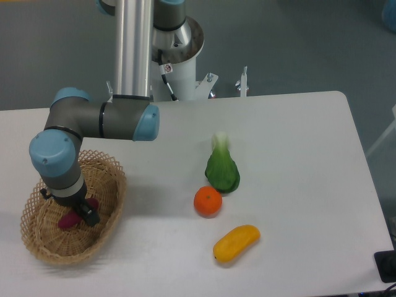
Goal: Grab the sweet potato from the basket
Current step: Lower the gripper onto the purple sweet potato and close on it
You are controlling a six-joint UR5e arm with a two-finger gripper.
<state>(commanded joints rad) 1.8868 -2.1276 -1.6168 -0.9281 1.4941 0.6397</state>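
The tan wicker basket [108, 185] sits at the table's front left. Inside it lies the purple sweet potato [65, 219], partly covered by my gripper [83, 214]; its left end and a bit of its right end show. The gripper hangs straight down over the tuber's middle, low inside the basket. Its fingers are dark and small in this view, and the wrist hides most of them, so whether they are open or closed on the tuber is unclear.
An orange [208, 201] lies right of the basket, a green leafy vegetable [222, 169] stands just behind it, and a yellow-orange oblong fruit [236, 242] lies near the front edge. The arm's base column [176, 59] rises at the back.
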